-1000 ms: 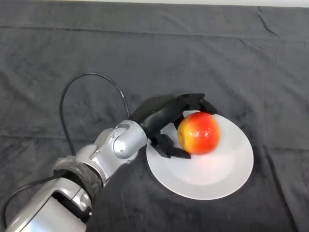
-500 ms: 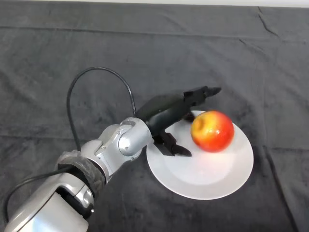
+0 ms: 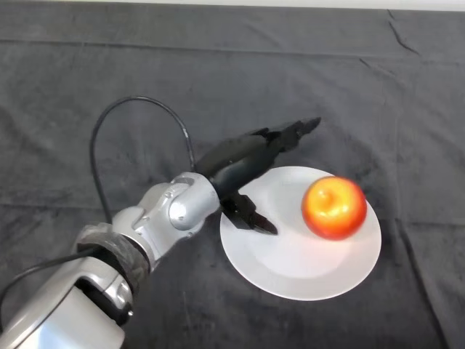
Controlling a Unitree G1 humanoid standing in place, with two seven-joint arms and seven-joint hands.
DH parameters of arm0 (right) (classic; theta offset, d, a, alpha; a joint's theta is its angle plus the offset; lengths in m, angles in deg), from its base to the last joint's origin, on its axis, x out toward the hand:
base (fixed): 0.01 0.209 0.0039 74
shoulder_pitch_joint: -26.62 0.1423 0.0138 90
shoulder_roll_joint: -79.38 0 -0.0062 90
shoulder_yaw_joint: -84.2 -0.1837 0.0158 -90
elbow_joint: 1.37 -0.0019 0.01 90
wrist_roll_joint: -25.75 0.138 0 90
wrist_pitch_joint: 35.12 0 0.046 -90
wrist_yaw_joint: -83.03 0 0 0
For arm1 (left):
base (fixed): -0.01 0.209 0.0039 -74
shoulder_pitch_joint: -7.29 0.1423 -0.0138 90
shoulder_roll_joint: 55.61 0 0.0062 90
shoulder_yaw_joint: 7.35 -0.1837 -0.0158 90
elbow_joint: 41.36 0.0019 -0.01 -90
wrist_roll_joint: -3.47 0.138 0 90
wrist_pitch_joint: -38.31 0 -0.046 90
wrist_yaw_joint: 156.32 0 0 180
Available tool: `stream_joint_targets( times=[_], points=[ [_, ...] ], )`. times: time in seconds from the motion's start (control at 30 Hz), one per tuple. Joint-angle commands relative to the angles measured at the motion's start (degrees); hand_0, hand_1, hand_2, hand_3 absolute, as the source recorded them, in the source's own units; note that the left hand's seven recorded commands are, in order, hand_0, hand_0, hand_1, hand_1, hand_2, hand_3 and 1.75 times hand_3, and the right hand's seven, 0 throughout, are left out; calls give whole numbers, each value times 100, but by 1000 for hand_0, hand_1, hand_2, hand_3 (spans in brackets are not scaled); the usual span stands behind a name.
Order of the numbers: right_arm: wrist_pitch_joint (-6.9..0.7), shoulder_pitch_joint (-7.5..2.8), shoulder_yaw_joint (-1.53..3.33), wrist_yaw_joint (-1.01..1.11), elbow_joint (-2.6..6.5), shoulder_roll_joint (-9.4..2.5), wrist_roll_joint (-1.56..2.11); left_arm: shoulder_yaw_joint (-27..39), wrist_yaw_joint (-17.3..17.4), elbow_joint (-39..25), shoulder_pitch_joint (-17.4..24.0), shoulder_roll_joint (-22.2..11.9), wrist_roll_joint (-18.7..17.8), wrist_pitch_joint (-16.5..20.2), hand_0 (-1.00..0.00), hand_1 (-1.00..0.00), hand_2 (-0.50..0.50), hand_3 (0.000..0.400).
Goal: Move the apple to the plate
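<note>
A red and yellow apple (image 3: pixel 334 208) sits on the right part of the white plate (image 3: pixel 290 265), near its right rim. My left hand (image 3: pixel 243 163) hovers at the plate's left edge, open, with its fingers (image 3: pixel 294 131) stretched out toward the upper right and the thumb (image 3: pixel 251 217) pointing over the plate's left side. A clear gap separates the hand from the apple; nothing is between the fingers.
A dark wrinkled cloth (image 3: pixel 109 80) covers the whole table. My silver-grey forearm (image 3: pixel 156 222) comes in from the lower left.
The hand let go of the apple and opened, then drew back to the left. The apple rolled rightward across the plate to its right side.
</note>
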Motion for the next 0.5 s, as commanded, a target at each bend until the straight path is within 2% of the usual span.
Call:
stream_joint_targets(
  times=[0.03,0.5],
  points=[
    [-23,-372,159,62,238,-235,-103,43,72,197,-15,-370,-71,-31,0,0,0,0],
    [-21,-371,160,60,241,-235,-103,666,-8,278,211,-981,-346,-358,0,0,0,0]
  ],
)
